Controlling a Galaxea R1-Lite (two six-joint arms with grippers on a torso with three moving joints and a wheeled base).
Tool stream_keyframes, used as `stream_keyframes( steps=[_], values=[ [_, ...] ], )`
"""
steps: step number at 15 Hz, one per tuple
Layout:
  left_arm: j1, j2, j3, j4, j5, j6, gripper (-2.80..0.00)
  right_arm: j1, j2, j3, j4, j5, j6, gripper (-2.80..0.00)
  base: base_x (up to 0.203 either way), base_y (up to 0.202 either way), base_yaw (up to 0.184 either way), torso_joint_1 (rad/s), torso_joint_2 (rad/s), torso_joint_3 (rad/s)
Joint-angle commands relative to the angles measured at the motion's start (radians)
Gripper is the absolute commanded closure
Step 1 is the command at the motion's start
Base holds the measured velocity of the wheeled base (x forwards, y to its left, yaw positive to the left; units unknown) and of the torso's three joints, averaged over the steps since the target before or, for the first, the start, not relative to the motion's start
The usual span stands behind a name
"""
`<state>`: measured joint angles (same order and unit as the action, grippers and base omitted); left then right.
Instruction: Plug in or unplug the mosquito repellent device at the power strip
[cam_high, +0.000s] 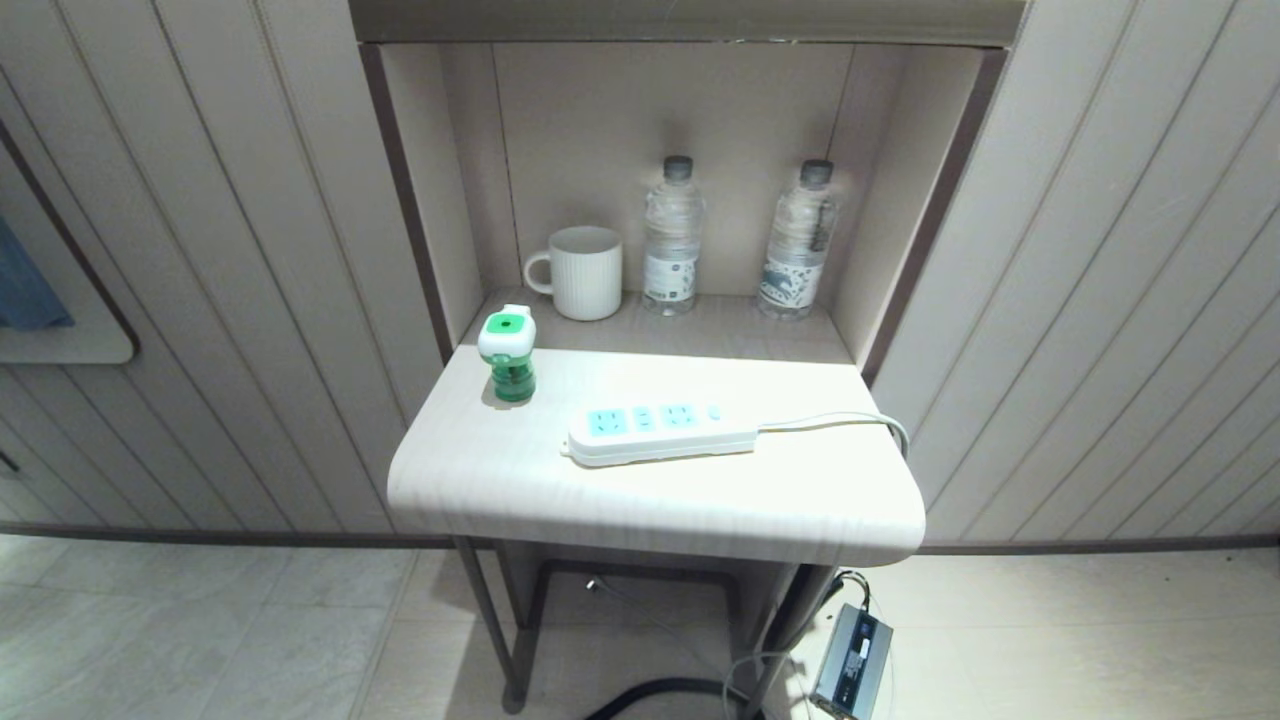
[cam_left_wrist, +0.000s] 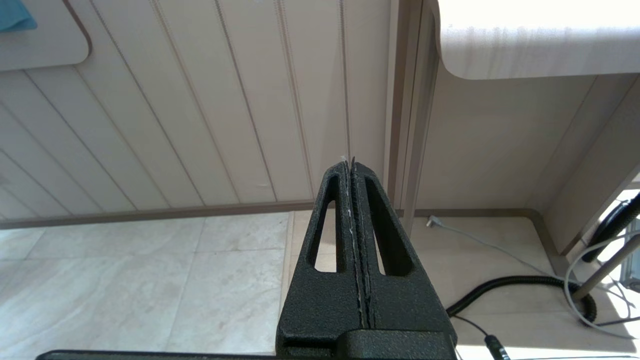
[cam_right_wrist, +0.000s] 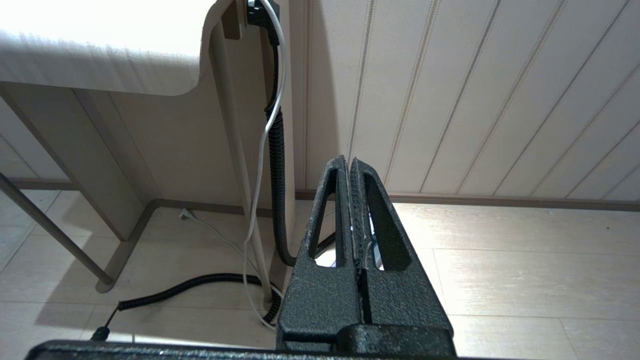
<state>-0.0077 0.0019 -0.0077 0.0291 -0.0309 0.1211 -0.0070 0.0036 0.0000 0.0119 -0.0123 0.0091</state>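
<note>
Both grippers, left gripper (cam_left_wrist: 351, 162) and right gripper (cam_right_wrist: 348, 162), hang low beside the table (cam_high: 650, 510) with fingers pressed together, holding nothing. Mosquito repellent device (cam_high: 507, 355) stands upright, unplugged, near the power strip (cam_high: 660, 432), whose sockets face up, likely staged for plugging in.

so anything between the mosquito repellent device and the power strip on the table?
Nothing: head view shows only bare tabletop between the mosquito repellent device and the power strip.
</note>
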Motion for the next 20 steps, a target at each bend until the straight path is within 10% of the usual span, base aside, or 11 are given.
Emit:
stream_keyframes(
  steps=[1,20],
  values=[
    [0.0,0.003,0.0,0.0,0.0,0.005,0.0,-0.001,0.001,0.0,0.0,0.0,0.0,0.0,0.0,0.0,0.0,0.0,0.0,0.0],
    [0.0,0.001,0.002,-0.003,0.0,-0.009,0.0,0.001,-0.001,0.0,0.0,-0.001,0.0,0.0,0.0,0.0,0.0,0.065,-0.15,-0.087]
  ],
)
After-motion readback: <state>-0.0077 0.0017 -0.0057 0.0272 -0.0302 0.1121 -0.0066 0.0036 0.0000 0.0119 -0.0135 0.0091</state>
